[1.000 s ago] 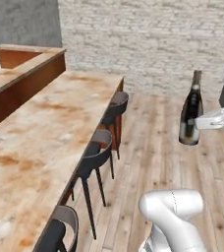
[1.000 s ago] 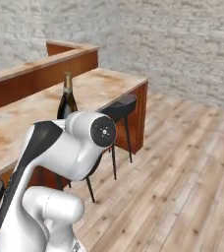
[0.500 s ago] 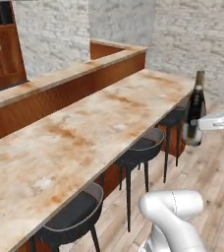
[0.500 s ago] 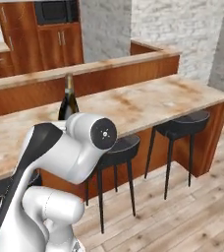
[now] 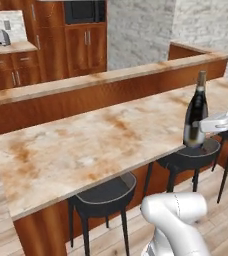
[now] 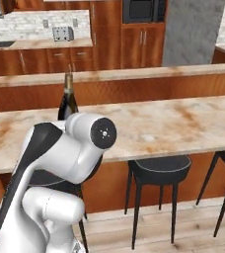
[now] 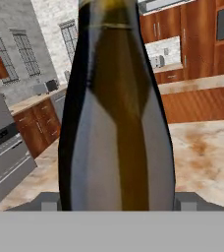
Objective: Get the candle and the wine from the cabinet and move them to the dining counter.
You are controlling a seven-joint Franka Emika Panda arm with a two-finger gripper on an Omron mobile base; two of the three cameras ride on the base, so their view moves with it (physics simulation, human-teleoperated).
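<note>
The wine (image 5: 196, 112) is a dark bottle with a long neck, held upright in the air by the front edge of the dining counter (image 5: 81, 145). My gripper (image 5: 200, 127) is shut on its lower body from the right. In the hand view the wine (image 7: 116, 113) stands between both fingertips (image 7: 49, 203). Its neck (image 6: 67, 96) rises behind my arm in the right base view, before the beige, rust-stained dining counter (image 6: 173, 121). The candle is out of view. Reddish-brown cabinet doors (image 5: 88, 45) with silver bar handles line the far wall.
Black stools (image 5: 105, 194) (image 5: 188, 156) (image 6: 159, 169) stand under the counter's front edge. A raised wooden ledge (image 5: 101, 82) runs behind the counter. Farther back are a toaster (image 6: 61, 33), a built-in microwave (image 6: 143, 10) and lower drawer cabinets (image 5: 8, 70).
The whole picture has swung: the base has turned, so the counter now lies across in front with the kitchen wall behind. The bottle stays in my gripper the same way.
</note>
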